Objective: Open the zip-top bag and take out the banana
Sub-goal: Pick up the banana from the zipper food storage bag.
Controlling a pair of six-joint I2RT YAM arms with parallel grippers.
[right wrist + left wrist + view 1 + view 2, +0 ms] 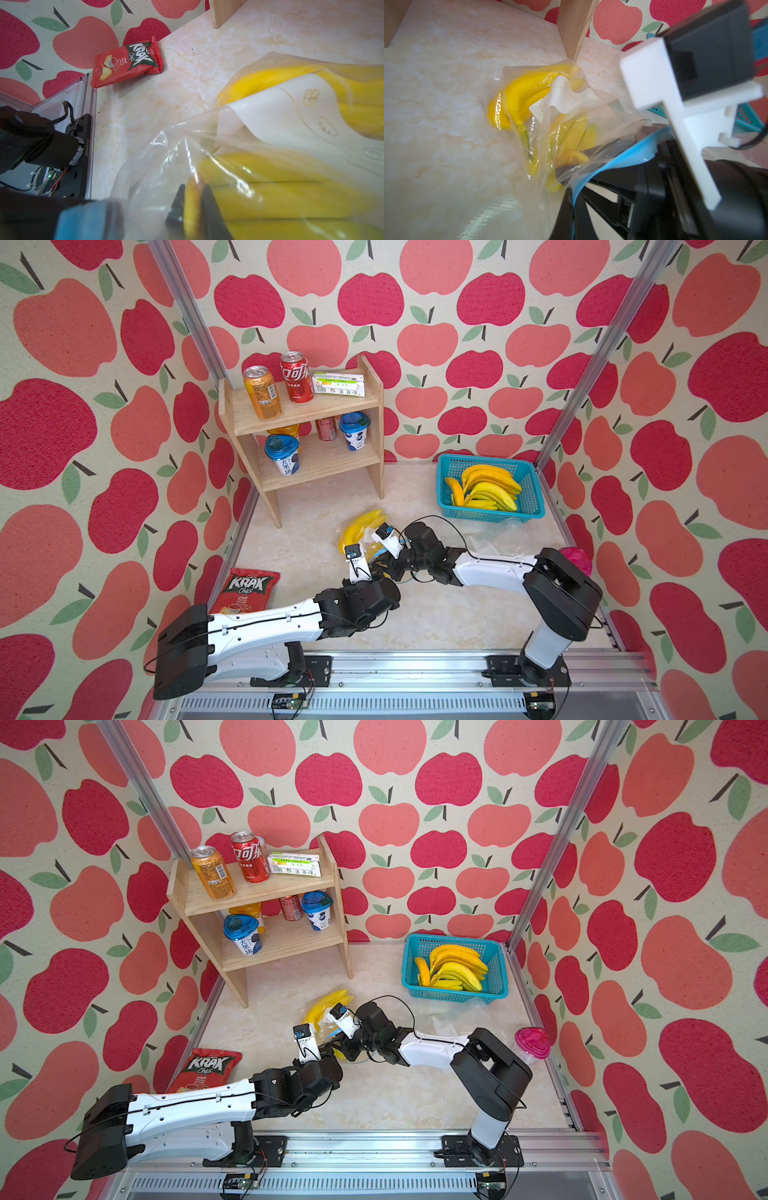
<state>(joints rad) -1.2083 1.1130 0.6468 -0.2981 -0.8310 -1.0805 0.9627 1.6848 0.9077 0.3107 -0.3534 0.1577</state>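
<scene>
Banana (512, 97) inside zip-top bag (602, 133), shelf leg (575, 27) beside.

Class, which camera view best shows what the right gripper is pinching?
The right wrist view: the right gripper clamps a banana by its stem, zip-top bag film around it. The left wrist view blurs this behind film; in both top views it is hidden.

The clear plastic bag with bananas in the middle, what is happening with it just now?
The left gripper is shut on the blue zip strip of the clear plastic zip-top bag, holding its mouth. The right gripper appears to reach into the bag, its fingers pinching the stem of the yellow banana bunch. The bunch is not yet out; most of it lies inside the bag on the pale marble-look tabletop.
</scene>
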